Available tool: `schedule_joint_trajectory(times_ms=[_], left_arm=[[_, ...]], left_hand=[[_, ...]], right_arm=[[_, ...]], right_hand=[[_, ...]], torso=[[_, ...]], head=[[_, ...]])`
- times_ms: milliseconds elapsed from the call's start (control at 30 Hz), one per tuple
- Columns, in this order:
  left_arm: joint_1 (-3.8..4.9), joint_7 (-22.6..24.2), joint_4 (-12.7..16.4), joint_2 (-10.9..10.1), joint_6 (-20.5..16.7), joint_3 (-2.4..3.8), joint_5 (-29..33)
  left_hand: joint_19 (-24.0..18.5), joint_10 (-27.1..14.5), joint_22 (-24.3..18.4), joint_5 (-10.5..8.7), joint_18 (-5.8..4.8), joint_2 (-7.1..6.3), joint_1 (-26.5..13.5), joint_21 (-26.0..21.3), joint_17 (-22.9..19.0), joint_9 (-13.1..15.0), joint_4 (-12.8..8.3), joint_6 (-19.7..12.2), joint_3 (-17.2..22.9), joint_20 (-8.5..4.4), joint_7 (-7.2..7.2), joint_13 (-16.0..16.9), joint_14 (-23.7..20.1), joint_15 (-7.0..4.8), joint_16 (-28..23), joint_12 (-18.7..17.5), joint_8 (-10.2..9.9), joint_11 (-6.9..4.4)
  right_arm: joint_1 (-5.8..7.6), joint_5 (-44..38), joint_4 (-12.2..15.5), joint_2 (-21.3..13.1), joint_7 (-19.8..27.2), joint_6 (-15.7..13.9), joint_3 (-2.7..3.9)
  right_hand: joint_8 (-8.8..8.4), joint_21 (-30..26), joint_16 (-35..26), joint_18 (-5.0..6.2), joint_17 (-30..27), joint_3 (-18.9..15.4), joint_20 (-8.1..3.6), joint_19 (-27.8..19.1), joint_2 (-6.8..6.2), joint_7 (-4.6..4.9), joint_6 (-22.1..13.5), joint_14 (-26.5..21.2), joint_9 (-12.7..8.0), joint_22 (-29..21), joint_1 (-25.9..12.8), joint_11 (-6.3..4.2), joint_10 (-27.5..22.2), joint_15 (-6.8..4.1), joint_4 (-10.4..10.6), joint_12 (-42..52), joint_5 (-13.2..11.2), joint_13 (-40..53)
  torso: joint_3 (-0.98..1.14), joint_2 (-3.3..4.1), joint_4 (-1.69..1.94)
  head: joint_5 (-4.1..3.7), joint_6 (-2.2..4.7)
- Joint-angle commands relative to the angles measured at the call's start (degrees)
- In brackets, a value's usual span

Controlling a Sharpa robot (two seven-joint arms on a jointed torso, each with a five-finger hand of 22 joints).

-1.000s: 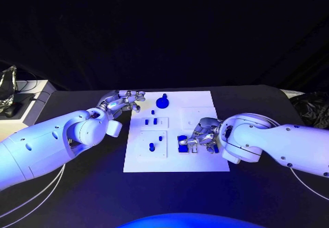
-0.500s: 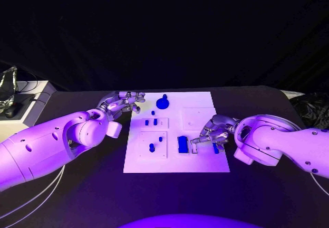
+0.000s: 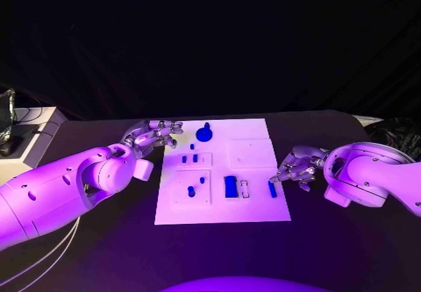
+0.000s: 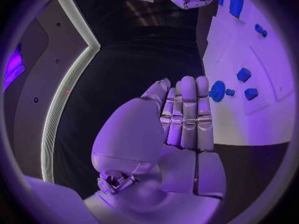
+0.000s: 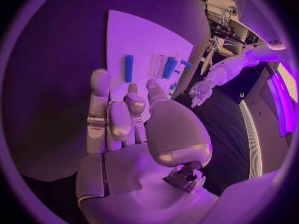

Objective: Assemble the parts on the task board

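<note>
Change: the right hand [image 3: 297, 169] has drawn back off the task board [image 3: 250, 210] toward the board's right edge; a second ago it sat over the blue pieces in the near-right part of the board, which now lie uncovered. The left hand [image 3: 156, 134] has stayed at the board's far left corner.
Right hand: metallic, segmented fingers loosely curled, nothing in them; it hangs just beside the board's right edge, next to the slim blue bar [image 3: 272, 189].
Left hand: fingers bunched and bent, holding nothing; in the left wrist view they lie straight and side by side [image 4: 186, 115], close to the board's edge.
Task board: flat white rectangular plate, matte, in the middle of the black table [image 3: 105, 243], with raised square sub-plates.
Parts: a wide blue rectangular block [image 3: 230, 186] and the slim blue bar lie flat on the near-right area, with a pale narrow slot [image 3: 244, 189] between them; a round blue knob [image 3: 204, 134] stands at the far edge; two small blue pegs [image 3: 190, 158] stand in one square plate; two more pegs stand in the plate nearer the robot.
</note>
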Motion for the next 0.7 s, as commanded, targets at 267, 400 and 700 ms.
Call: schedule_joint_trajectory(times_ms=[267,400,700], left_arm=[[-0.13,0.67,0.11,0.17,1.04,0.04,0.05],[-0.16,0.42,0.04,0.19,1.01,0.04,-0.22],[-0.22,0.35,0.09,0.15,1.04,0.04,-0.36]], left_hand=[[0.39,-0.44,0.12,0.15,-0.15,-0.04,0.14,-0.23,-0.05,0.08,0.21,-0.33,-0.02,-0.13,-0.03,-0.02,-0.01,0.38,-0.13,0.34,0.07,0.02],[0.41,-0.44,0.23,0.26,-0.14,0.04,0.40,-0.22,-0.04,0.08,-0.02,-0.32,0.18,-0.17,0.02,-0.02,-0.04,0.36,-0.11,0.35,0.07,0.03],[0.37,-0.44,0.42,0.27,-0.14,0.03,0.33,-0.17,-0.04,0.08,-0.15,-0.30,0.46,-0.18,0.04,-0.02,-0.06,0.36,-0.09,0.35,0.07,0.03]], right_arm=[[-0.53,-9.07,1.61,0.04,-5.94,2.94,-0.05],[-0.88,-9.74,1.79,0.19,-7.95,2.40,-0.08],[-1.68,-9.84,1.16,1.29,-9.12,2.36,-0.13]], right_hand=[[0.47,1.69,0.24,-0.55,0.64,-0.81,-0.68,2.85,-0.58,-0.65,0.87,0.05,3.89,0.76,-1.37,-0.51,1.00,-0.54,2.88,0.03,2.46,0.63],[0.41,1.85,0.33,-0.60,0.77,0.07,-0.70,2.82,-2.28,-0.74,0.57,0.03,6.60,0.82,-1.74,-0.43,1.14,-0.60,5.84,-0.03,3.50,0.96],[-0.27,2.13,0.49,-0.58,0.98,0.50,-0.69,2.86,-3.46,-0.65,0.63,0.06,8.06,0.97,-2.27,-0.46,1.15,-0.54,7.73,-0.11,2.35,1.20]], torso=[[-0.01,0.01,0.13],[-0.08,0.01,0.14],[-0.06,0.05,0.09]], head=[[-0.29,-0.22],[-0.18,-0.34],[-0.08,-0.42]])
